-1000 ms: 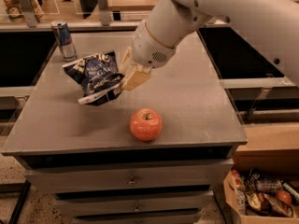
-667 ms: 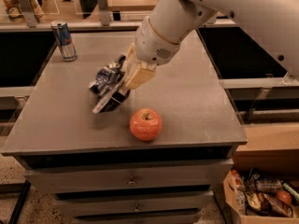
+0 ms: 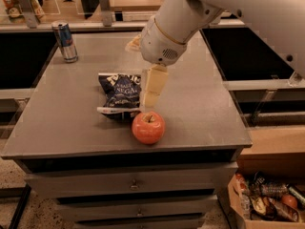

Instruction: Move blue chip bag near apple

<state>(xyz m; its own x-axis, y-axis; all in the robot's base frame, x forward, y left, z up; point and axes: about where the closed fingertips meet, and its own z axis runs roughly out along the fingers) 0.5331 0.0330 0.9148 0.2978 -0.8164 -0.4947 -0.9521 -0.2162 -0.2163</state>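
Observation:
The blue chip bag (image 3: 119, 94) lies crumpled on the grey table top (image 3: 200, 113), left of centre. The apple (image 3: 148, 127) sits upright just in front of the bag's right corner, almost touching it. My gripper (image 3: 153, 87) hangs down from the big white arm (image 3: 176, 23), right at the bag's right edge and directly above and behind the apple. The bag's right edge is partly hidden behind the gripper.
A slim blue-and-silver can (image 3: 64, 41) stands at the table's back left corner. The open gripper's other finger shows behind the wrist. A cardboard box of snacks (image 3: 267, 199) sits on the floor at the lower right. Drawers run below the table's front edge.
The bag has come down and to the right: it was lifted and tilted in the gripper, and now rests on the table next to the apple. The gripper moved right with it.

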